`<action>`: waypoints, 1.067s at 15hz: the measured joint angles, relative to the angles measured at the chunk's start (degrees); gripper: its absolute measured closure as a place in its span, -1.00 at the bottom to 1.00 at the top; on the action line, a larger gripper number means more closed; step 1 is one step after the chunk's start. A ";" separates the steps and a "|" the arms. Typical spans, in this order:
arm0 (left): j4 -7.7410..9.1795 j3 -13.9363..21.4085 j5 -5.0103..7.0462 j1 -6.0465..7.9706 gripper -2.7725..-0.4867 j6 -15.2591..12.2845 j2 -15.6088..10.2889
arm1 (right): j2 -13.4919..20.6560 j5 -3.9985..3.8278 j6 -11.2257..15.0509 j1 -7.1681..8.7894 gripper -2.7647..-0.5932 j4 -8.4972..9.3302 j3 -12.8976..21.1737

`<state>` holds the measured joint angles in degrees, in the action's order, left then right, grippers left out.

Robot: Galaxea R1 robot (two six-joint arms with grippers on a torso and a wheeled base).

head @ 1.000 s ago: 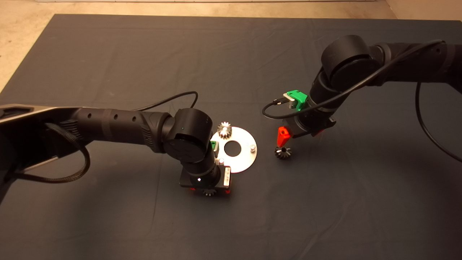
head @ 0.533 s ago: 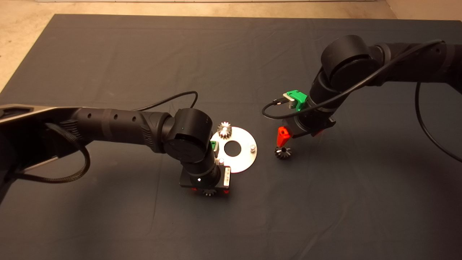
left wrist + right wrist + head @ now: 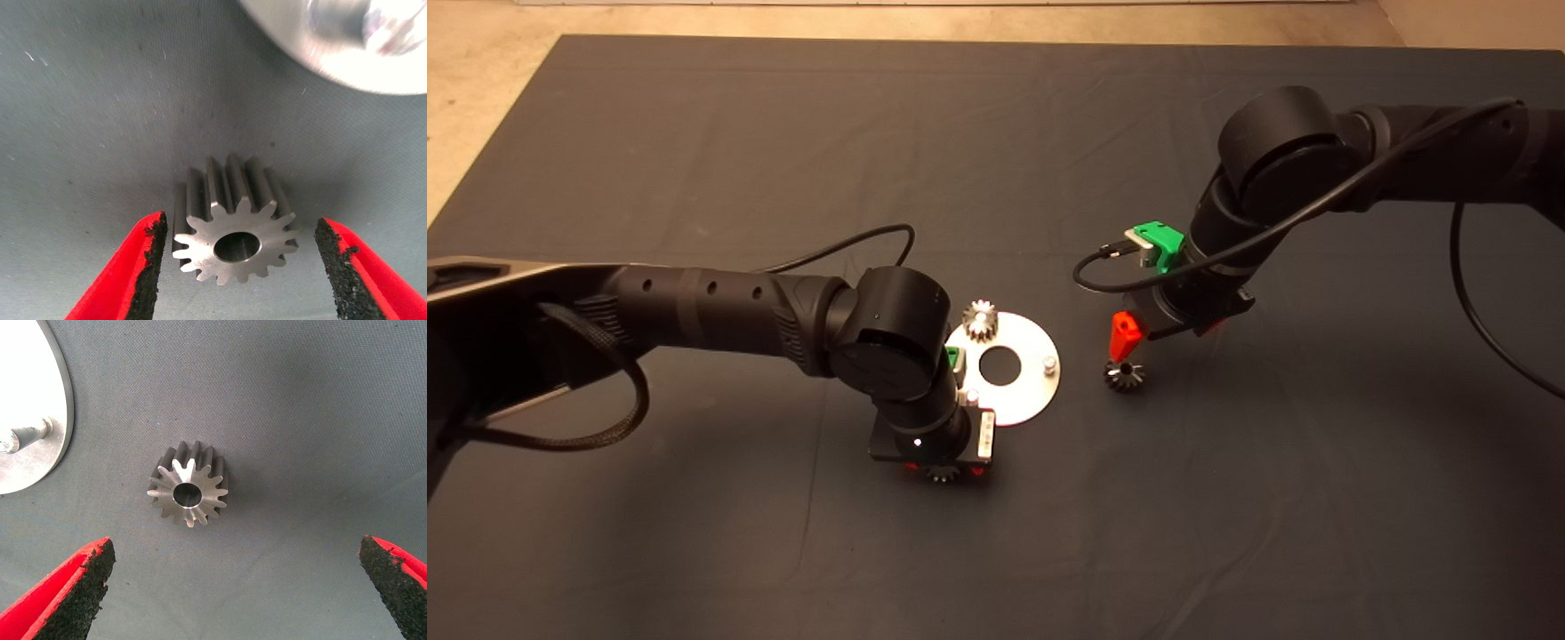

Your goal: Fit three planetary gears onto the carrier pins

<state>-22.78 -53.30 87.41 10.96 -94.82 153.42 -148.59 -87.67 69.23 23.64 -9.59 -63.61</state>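
Silver gears can be counted at three. Furthest left, one gear (image 3: 943,473) (image 3: 233,227) lies flat on the dark mat (image 3: 694,533) just in front of the round plate (image 3: 1024,398), and the left gripper (image 3: 943,469) (image 3: 237,267) is spread around it, a red finger (image 3: 137,273) seen on each side, pads not quite touching the teeth. One gear (image 3: 980,321) is seated on the plate's rear pin. Two pins are bare (image 3: 1050,363). The third gear (image 3: 1125,375) (image 3: 190,492) is found on the mat right of the plate, with the right gripper (image 3: 1129,342) (image 3: 237,587) held wide above it.
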 joint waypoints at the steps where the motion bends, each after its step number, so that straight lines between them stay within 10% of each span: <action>1: 0.00 0.00 0.00 -0.33 0.11 0.00 0.00 | 0.00 0.00 0.00 -0.02 -0.97 0.00 0.00; 16: -2.52 0.00 0.09 -0.47 0.38 0.02 -0.27 | 0.02 0.00 0.00 0.00 -0.97 0.00 0.00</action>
<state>-25.30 -53.30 87.50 10.49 -94.79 153.15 -148.57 -87.67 69.23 23.64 -9.59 -63.61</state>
